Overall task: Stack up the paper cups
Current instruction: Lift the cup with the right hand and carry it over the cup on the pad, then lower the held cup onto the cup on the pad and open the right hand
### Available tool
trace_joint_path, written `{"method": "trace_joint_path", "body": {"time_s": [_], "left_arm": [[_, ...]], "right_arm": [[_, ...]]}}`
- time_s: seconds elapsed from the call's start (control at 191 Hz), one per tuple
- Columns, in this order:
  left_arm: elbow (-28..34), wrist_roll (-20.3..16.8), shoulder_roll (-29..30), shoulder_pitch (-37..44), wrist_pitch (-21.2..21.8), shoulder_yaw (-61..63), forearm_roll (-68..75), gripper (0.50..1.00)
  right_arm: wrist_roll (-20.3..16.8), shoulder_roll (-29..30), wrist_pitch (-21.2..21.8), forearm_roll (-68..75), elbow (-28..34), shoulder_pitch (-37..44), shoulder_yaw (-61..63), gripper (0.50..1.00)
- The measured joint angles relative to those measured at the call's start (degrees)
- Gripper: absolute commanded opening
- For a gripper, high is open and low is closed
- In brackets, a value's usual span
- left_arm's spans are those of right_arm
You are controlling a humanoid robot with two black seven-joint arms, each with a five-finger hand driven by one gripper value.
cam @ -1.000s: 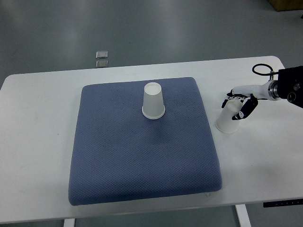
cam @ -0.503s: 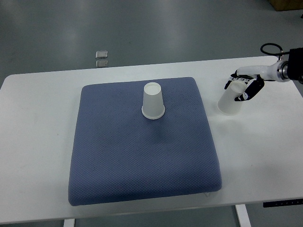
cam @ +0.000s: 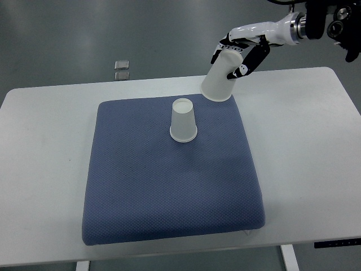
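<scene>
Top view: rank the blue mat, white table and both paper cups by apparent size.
1. White rectangular table
2. Blue textured fabric mat
3. Held white paper cup and upside-down white paper cup: alike; the raised one sits nearer the camera, so unranked.

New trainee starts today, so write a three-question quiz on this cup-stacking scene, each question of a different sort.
1. True or false: the right hand holds a white paper cup tilted, rim downward.
2. Where does the upside-down white paper cup stand? A) on the blue textured cushion mat B) on the bare white table C) on the floor
3. Fill in: the held cup hangs near the mat's far ___ corner.

Key: 1 true; 2 A; 3 right.
</scene>
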Motion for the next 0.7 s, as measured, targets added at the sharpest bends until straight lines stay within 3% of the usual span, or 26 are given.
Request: {"method": "trace_joint_path", "body": {"time_s": [0.351,0.702], "left_arm": [[0.0,0.0,0.0,0.0,0.0,0.0,0.0,1.0],[0.0,0.0,0.0,0.0,0.0,0.0,0.0,1.0]], "right_arm": [[-0.1,9.9,0.8,0.3,-4.0,4.0,-6.8,0.67],[-0.2,12.4,0.8,0.1,-7.6,3.8,-8.4,0.672]]}}
